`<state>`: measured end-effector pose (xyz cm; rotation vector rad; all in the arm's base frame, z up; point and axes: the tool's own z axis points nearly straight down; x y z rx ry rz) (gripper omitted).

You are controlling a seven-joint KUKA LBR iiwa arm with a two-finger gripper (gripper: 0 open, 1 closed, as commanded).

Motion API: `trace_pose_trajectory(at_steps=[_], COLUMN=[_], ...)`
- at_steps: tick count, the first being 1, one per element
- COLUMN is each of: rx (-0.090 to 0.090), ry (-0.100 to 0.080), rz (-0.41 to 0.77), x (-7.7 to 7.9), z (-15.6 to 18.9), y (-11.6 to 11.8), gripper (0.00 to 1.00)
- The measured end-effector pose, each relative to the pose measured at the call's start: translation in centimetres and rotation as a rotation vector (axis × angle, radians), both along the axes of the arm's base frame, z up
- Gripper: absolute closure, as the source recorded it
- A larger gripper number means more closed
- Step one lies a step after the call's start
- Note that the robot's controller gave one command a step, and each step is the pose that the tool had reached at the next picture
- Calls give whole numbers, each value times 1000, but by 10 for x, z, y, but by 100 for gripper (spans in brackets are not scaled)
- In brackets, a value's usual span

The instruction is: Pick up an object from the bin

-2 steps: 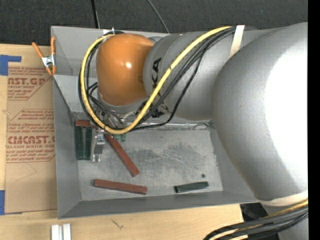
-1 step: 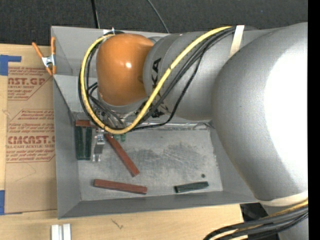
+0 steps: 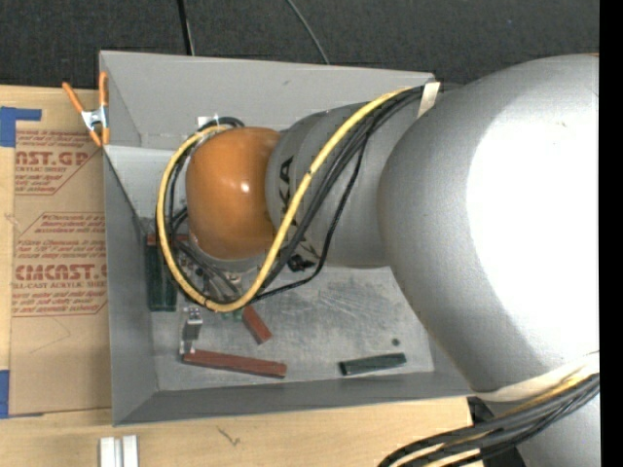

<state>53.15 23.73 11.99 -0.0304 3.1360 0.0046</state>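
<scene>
Grey bin (image 3: 336, 309): claw (image 3: 206, 298) hangs near a red-brown bar (image 3: 234, 363), spread or pressed unclear.

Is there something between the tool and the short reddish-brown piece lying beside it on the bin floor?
Nothing visible does. The tool hangs just up-left of the short reddish-brown piece, with bare bin floor between them. The long reddish-brown bar lies nearer the lower wall, off that line.

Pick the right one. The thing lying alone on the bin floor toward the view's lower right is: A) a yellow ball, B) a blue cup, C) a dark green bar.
C: a short dark green bar lies flat there, apart from the long reddish-brown bar to its left.
</scene>
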Motion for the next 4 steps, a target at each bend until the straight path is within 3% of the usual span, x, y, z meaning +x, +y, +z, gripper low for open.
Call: trace_pose_trajectory(at_steps=[1,2,3,4], rx=[2,-1,14,14], ry=[-4,3,-23,-22], rz=[21,-9,-121,-121], x=[-12,0,-6,-6], z=[-37,-30,-39,-40], y=[-4,6,13,13], gripper=[0,0,100,100])
